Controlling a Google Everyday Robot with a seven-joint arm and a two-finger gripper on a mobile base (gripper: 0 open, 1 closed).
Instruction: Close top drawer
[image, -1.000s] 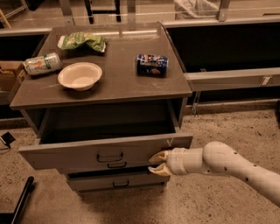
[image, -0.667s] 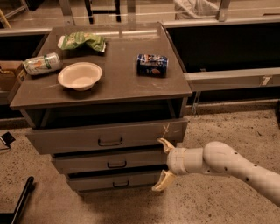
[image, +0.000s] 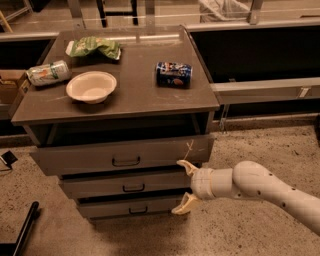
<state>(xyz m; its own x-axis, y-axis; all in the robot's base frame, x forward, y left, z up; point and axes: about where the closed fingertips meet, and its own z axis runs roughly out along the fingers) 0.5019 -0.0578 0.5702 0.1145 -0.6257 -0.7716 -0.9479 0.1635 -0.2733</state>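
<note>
The top drawer (image: 122, 156) is a wide grey drawer with a small dark bail handle (image: 126, 161) and a white string (image: 189, 148) at its right end. It stands out only a little from the cabinet, with a narrow dark gap above its front. My gripper (image: 183, 188) is open, its fingers (image: 186, 167) spread wide apart, just in front of the drawers' right end. It sits below the top drawer's front, level with the middle drawer (image: 125, 182), and holds nothing.
On the cabinet top (image: 135, 92) lie a white bowl (image: 91, 86), a tipped can (image: 48, 72), a green bag (image: 95, 47) and a blue can (image: 173, 74). A bottom drawer (image: 131, 206) sits below. A low shelf (image: 265, 87) stands right. A dark pole (image: 22, 231) lies at bottom left.
The top drawer went from wide open to nearly shut. My gripper, already open at its front, has opened a little wider and stayed at about the same height.
</note>
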